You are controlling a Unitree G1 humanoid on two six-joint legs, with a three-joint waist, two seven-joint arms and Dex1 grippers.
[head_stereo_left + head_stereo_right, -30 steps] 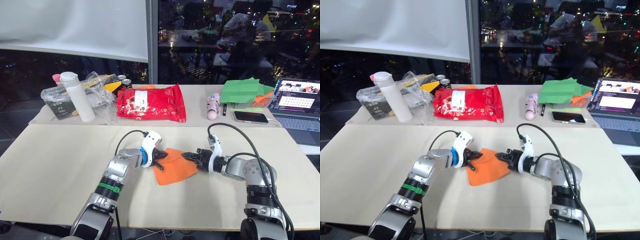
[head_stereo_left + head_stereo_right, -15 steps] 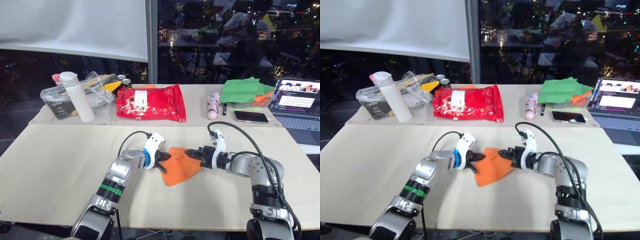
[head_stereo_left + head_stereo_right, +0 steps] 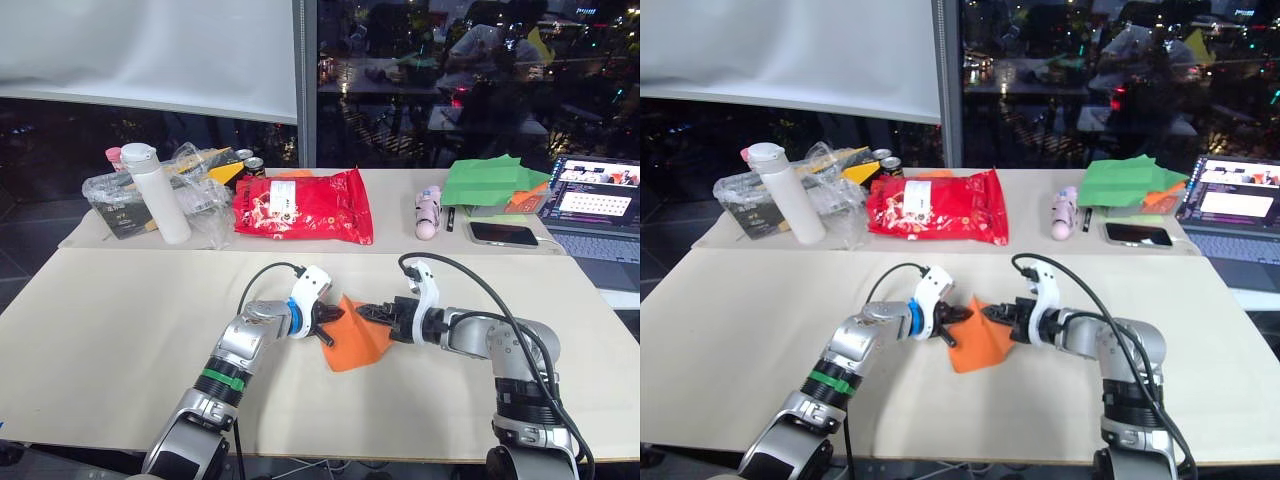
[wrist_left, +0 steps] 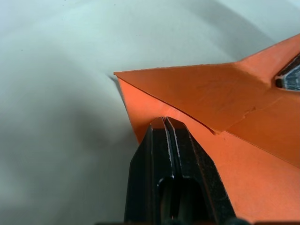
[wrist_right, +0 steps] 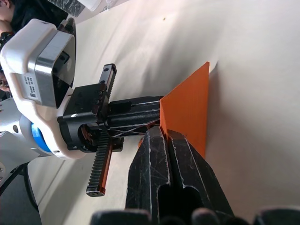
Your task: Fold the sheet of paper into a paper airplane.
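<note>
The left [image 3: 325, 322] gripper presses down on, and the right [image 3: 372, 312] pinches, the half-folded sheet of paper [image 3: 357, 343] before the red snack bag [image 3: 303, 206]; wings remain unfolded.

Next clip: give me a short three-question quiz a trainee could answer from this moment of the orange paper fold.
1. True or false: both the left gripper and the right gripper are shut on the sheet of paper.
2. Which item lies on the far table straight behind the sheet of paper? A) the red snack bag B) the laptop C) the white bottle
3. Fill in: the green paper sheets sit at the far right, just left of the ____.

Key
1. False; the left wrist view shows its shut fingers pressing on top of the paper, not closed on an edge.
2. A
3. laptop
</note>
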